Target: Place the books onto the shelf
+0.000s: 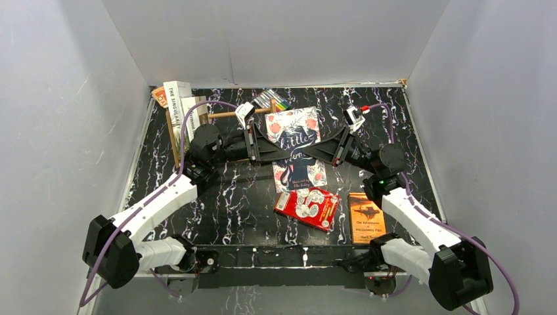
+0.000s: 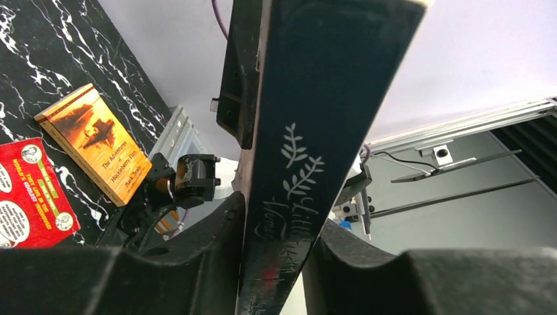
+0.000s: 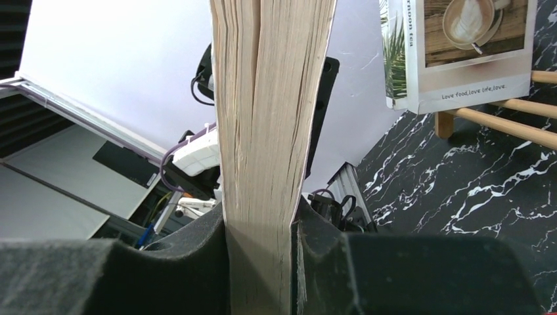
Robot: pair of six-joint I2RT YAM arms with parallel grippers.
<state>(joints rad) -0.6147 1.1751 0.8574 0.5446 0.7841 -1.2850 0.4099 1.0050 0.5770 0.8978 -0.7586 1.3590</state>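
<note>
Books are the job, and one is in the air: the dark blue book [image 1: 293, 128], pinched from both sides. The left gripper [image 2: 274, 256] has its fingers pressed to either face at the spine; the right gripper [image 3: 259, 252] is clamped on the opposite, page-edge side. Between them the book hangs over the middle of the table [image 1: 230, 197], well apart from the shelf [image 1: 223, 115] at the back left, where two white books [image 1: 177, 98] stand. Nearer the front edge, the red book [image 1: 307, 208] and the orange book [image 1: 366, 218] lie flat.

The risk, as I judge it, lies in the shared hold — if the two grippers travel out of step, the book twists and slips, most likely from the page side, where loose leaves give poor purchase. Letting go on one side would leave it swinging from the other. And arriving at the shelf too hard could topple the white books or shove the shelf itself — it looks light.
</note>
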